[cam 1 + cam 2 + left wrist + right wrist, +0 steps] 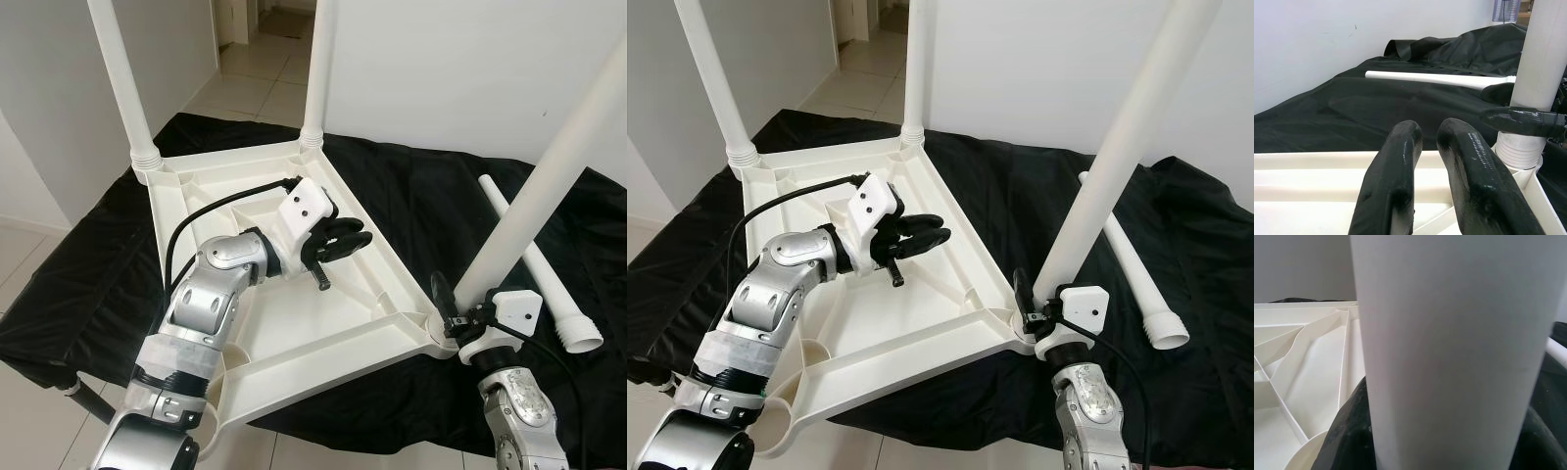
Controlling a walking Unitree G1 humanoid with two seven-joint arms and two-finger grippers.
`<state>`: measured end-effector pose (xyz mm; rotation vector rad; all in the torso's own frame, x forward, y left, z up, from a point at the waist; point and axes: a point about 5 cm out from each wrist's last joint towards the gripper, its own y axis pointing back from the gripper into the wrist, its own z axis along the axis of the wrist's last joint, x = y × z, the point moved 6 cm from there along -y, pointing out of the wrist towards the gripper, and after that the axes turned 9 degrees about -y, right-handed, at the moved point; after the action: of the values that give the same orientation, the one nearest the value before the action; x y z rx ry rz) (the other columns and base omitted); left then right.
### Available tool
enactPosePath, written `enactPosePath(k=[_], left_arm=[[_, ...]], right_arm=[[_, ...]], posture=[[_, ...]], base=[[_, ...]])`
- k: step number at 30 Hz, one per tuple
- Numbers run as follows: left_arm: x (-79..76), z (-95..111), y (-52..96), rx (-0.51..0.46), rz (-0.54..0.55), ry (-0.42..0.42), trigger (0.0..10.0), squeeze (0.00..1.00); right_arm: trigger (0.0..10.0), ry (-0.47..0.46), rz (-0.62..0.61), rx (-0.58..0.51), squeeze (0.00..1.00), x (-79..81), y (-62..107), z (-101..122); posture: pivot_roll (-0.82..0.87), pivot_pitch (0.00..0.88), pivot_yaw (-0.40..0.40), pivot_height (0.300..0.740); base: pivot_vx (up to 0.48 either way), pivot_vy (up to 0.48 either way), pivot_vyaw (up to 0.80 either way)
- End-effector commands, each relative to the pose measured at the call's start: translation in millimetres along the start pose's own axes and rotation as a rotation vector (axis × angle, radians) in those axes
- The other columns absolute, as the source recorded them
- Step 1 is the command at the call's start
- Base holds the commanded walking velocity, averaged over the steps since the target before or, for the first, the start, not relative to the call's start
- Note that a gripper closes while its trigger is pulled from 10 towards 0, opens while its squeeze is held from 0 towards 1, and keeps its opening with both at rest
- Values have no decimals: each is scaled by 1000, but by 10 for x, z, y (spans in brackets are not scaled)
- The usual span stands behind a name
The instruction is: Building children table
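The children table top (pixel 294 323) lies upside down on the black cloth (pixel 411 196), sockets up. The right end effector (pixel 460 318) clamps a leg (pixel 529 211) in its corner socket; the left end effector (pixel 343 242), fingers together, hovers above the underside, probably ready to steady it.

upturned tabletop (pixel 294 323) on cloth (pixel 411 196); loose leg (pixel 539 264) lying right.

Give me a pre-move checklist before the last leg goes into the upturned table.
1. Right gripper clamped on the third leg near its base: ok.
2. Third leg fully seated in its corner socket: cannot tell; it leans.
3. Two far legs upright in their sockets: ok.
4. Loose leg on the black cloth, within view: ok.
5. Left gripper free, fingers together over the tabletop underside: ok.
6. Near-left corner socket vacant: ok.
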<state>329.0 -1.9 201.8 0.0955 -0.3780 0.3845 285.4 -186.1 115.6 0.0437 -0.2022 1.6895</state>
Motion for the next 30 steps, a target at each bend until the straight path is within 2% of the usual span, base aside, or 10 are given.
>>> enactPosePath(k=[1,3,4,5,7,9,14,23,24,30], left_arm=[[159,1,0,19,116,-21,10000,0],[162,2,0,18,115,-22,10000,0],[168,7,1,18,114,-24,10000,0],[168,7,1,18,114,-24,10000,0],[183,14,3,17,112,-27,10000,0],[195,14,1,18,110,-29,10000,0],[200,17,-5,18,104,-33,10000,0],[186,42,-18,6,92,-21,10000,0],[164,90,-22,-18,64,16,10000,1000],[117,208,-44,-68,14,50,10000,1000]], right_arm=[[10000,-69,12,221,0,57,168,-538],[10000,-68,18,209,0,66,151,-502],[10000,-63,37,163,0,96,94,-355],[10000,-63,37,163,0,96,94,-355],[10000,-33,103,35,0,192,-38,96],[10000,-22,148,-39,0,254,-99,385],[10000,21,201,-120,0,289,-188,772],[10000,51,233,-116,0,293,-244,821],[10000,73,265,-72,0,300,-294,777],[10000,76,289,-6,0,283,-391,723]], posture=[[-101,0,2,740],[-101,0,2,740],[-102,0,1,740],[-102,0,1,740],[-104,0,1,740],[-107,0,0,740],[-108,0,-4,740],[-102,0,-13,740],[-97,0,-15,740],[-95,0,-20,740]], base=[[0,0,0],[0,0,0],[0,0,0],[0,0,0],[0,0,0],[0,0,0],[0,0,0],[0,0,0],[0,0,0],[0,0,0]])
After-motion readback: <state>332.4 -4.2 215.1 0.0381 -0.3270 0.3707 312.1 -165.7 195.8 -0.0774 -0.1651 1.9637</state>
